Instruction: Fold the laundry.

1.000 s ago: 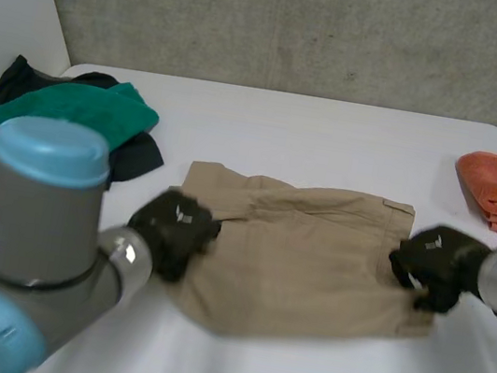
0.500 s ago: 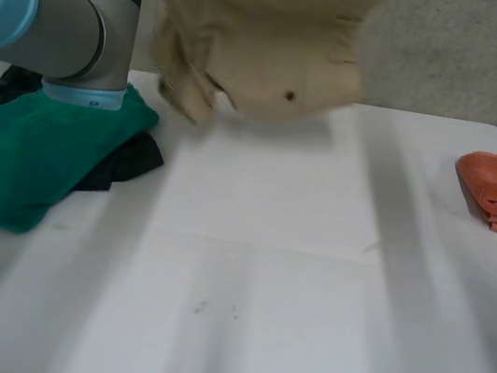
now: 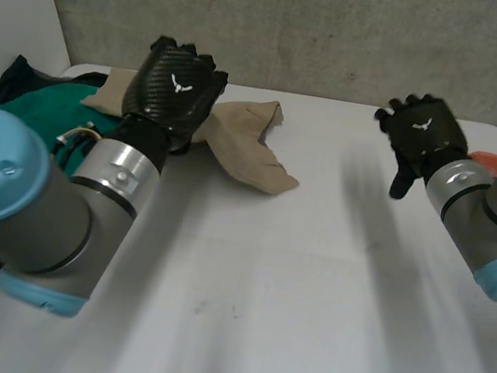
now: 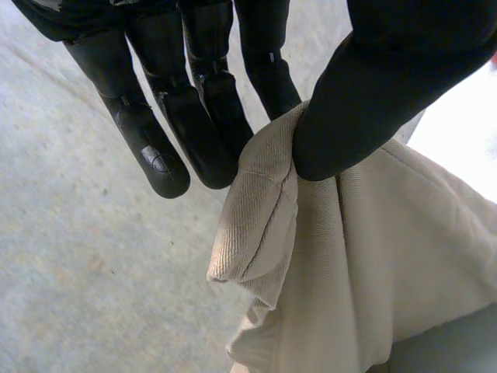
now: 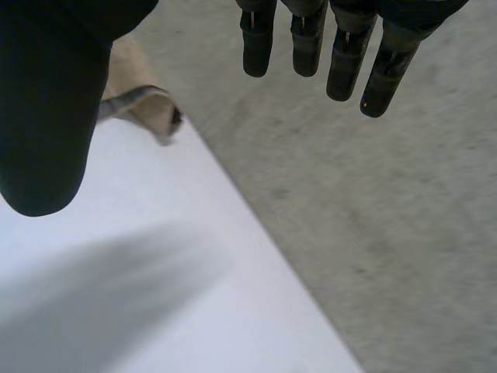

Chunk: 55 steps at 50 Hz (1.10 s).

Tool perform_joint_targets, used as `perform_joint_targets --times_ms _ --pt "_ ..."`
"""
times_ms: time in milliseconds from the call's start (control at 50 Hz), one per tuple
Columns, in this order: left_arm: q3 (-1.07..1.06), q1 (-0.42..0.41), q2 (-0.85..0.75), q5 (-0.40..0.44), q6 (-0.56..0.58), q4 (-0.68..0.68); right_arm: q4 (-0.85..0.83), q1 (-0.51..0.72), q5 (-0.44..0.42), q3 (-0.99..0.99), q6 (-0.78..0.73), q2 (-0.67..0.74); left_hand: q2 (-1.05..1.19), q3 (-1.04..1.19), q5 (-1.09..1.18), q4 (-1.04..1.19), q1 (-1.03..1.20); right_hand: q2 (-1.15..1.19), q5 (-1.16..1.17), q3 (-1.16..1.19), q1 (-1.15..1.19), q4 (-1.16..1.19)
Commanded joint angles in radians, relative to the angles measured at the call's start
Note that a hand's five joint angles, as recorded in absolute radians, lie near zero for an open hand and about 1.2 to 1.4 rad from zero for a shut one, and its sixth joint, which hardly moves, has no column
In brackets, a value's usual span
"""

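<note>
Tan cloth (image 4: 365, 256) (folded edge) in fingers (image 4: 210, 132)

The tan garment (image 4: 373, 256) is matt twill cloth; the left hand (image 3: 177, 90) shows glossy woven carbon fibre; the desk (image 3: 309, 281) is smooth, matt white.

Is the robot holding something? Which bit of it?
Yes. The left hand pinches the tan cloth by a thick seamed edge, between thumb and fingers. The right hand is open and holds nothing.

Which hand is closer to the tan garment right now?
Left. The left hand pinches the tan garment at its edge; the right hand hangs open, well off to its side, touching nothing.
</note>
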Motion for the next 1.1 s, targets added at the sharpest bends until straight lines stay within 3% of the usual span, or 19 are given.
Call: perform_joint_targets --times_ms 20,120,220,420,540,720,840,960,1100 --pt "-0.050 -0.031 0.173 -0.001 0.007 -0.048 0.031 0.008 -0.081 0.005 0.172 0.039 0.197 0.201 0.221 0.192 0.269 -0.048 -0.066 -0.040 -0.029 -0.061" --pt "-0.048 -0.057 0.236 -0.005 0.005 -0.097 0.033 0.048 -0.103 0.043 0.517 0.045 0.197 0.201 0.221 0.192 0.269 -0.048 -0.066 -0.040 -0.029 -0.061" --pt "-0.048 -0.077 0.268 -0.010 0.005 -0.106 0.004 0.094 -0.106 0.051 0.696 0.100 0.197 0.201 0.221 0.192 0.269 -0.048 -0.066 -0.040 -0.029 -0.061" --pt "-0.045 -0.082 0.259 -0.011 0.007 -0.108 -0.006 0.137 -0.086 0.049 0.713 0.158 0.197 0.201 0.221 0.192 0.269 -0.048 -0.066 -0.040 -0.029 -0.061" --pt "-0.050 -0.085 0.251 -0.011 0.007 -0.109 0.011 0.096 -0.015 0.068 0.691 0.021 0.197 0.201 0.221 0.192 0.269 -0.048 -0.066 -0.040 -0.029 -0.061" --pt "-0.043 -0.085 0.253 -0.011 0.005 -0.109 0.086 -0.011 -0.017 0.315 0.690 -0.125 0.197 0.201 0.221 0.192 0.269 -0.048 -0.066 -0.040 -0.029 -0.061" --pt "-0.033 -0.085 0.253 -0.011 0.004 -0.106 0.068 0.071 -0.058 0.447 0.791 -0.158 0.197 0.201 0.221 0.192 0.269 -0.048 -0.066 -0.040 -0.029 -0.061" --pt "-0.025 -0.085 0.251 -0.013 0.004 -0.108 0.005 0.171 -0.060 0.419 0.919 -0.094 0.197 0.201 0.221 0.192 0.269 -0.048 -0.066 -0.040 -0.029 -0.061" --pt "-0.025 -0.085 0.253 -0.013 0.004 -0.108 -0.039 0.254 -0.043 0.346 0.943 -0.020 0.197 0.201 0.221 0.192 0.269 -0.048 -0.066 -0.040 -0.029 -0.061"
